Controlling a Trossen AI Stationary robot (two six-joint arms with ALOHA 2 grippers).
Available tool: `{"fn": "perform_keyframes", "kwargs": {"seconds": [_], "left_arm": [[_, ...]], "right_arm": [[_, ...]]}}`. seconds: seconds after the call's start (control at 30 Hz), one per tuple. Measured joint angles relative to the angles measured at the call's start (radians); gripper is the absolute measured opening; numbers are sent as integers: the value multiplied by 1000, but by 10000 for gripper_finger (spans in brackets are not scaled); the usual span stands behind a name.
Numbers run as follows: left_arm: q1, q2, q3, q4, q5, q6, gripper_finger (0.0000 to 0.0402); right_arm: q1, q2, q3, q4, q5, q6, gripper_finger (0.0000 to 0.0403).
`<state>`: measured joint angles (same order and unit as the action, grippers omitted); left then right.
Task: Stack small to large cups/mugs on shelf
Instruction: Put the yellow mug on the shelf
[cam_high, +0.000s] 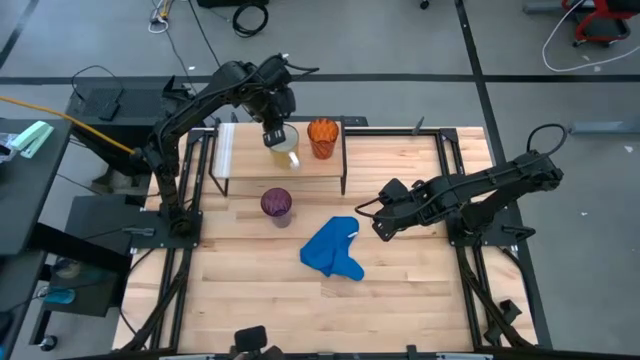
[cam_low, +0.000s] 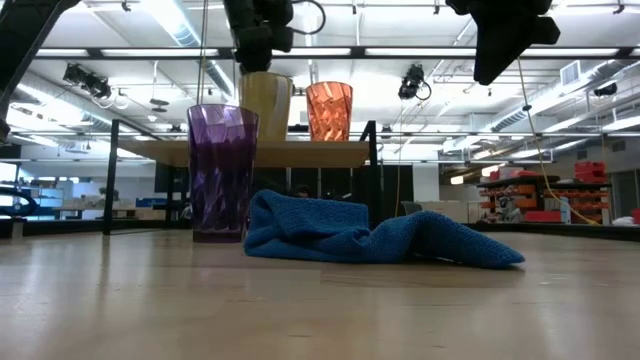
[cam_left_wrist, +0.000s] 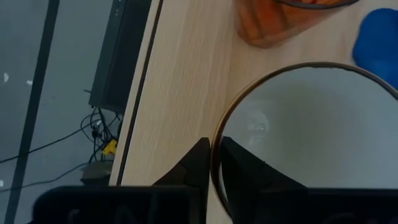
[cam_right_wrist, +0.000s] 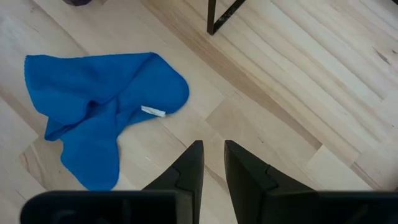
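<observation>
The left gripper (cam_left_wrist: 211, 163) has its fingers (cam_left_wrist: 198, 160) pinched down on the rim of the yellow mug (cam_left_wrist: 311, 130), one finger outside the wall and one just inside, so it looks like a rim grip with only the wall thickness between them. From overhead, that gripper (cam_high: 274, 137) sits right over the mug (cam_high: 285, 152), which stands on the shelf (cam_high: 240, 160) just beside the small orange cup (cam_high: 323, 137). The purple tumbler (cam_high: 277, 205) is down on the desk (cam_high: 400, 300) in front of the shelf, with the blue cloth (cam_high: 332, 250) lying near it. The right gripper (cam_high: 381, 229) waits well above the desk on the other side of the cloth, fingers (cam_right_wrist: 192, 163) slightly apart and holding nothing. My read: the mug step is in hand, either getting placed or shifted next to the orange cup, though I can't tell if it's resting fully on the board or a hair above it. Next up is probably letting the rim go cleanly without tipping the mug into the orange cup, then fetching the tumbler so the row runs small to large.
</observation>
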<state>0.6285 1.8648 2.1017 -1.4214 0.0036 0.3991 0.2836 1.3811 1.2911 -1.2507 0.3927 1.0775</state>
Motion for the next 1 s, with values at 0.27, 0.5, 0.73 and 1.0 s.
{"fn": "perform_keyframes", "kwargs": {"seconds": [0.27, 0.5, 0.73, 1.0], "left_arm": [[0, 0, 0, -6, -88, -32, 63], [3, 0, 0, -5, -125, -53, 90], [2, 0, 0, -17, -125, -40, 120], [3, 0, 59, -28, -124, -57, 154]], "right_arm": [[0, 0, 0, 0, 0, 0, 71], [0, 0, 0, 0, 0, 0, 71], [0, 0, 0, 0, 0, 0, 71], [0, 0, 0, 0, 0, 0, 71]]}}
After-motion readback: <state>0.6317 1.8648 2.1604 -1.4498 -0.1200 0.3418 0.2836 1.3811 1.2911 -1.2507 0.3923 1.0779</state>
